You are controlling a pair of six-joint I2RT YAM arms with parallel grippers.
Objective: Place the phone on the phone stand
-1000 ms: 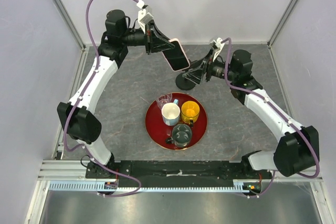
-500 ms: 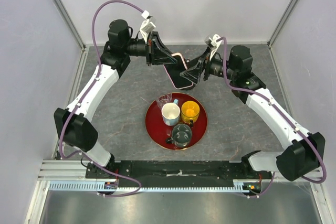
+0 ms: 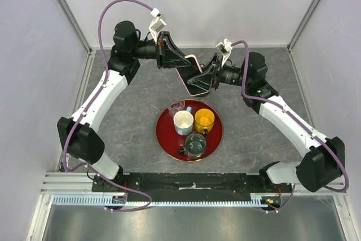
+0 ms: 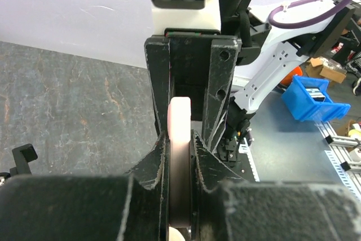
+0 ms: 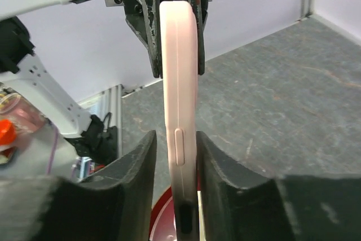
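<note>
- Nearest the arm bases, a round red tray lies on the grey marbled tabletop.
- On the tray stand four vessels. A clear glass cup is at the near side. A white cup and an orange cup stand side by side behind it. A small clear tumbler is at the far left rim.
- Just beyond the tray, the phone hangs in the air between the two arms. It is tilted, with its dark face up and its pale pink case edge showing.
- The left gripper reaches in from the far left and is clenched on the phone. In the left wrist view its fingers press on both sides of the pink edge.
- The right gripper comes in from the right and straddles the opposite end of the phone.
- In the right wrist view the pink edge stands upright between the right fingers. One finger lies against the case and a dark slit shows on the other side, so the jaws are parted rather than clamped.
- The left wrist view agrees: it shows a gap between the phone and one of the right arm's fingers.
- The phone stand cannot be made out. The spot under the phone and the fingers is a mass of black.
- Behind everything runs the pale back wall.
</note>
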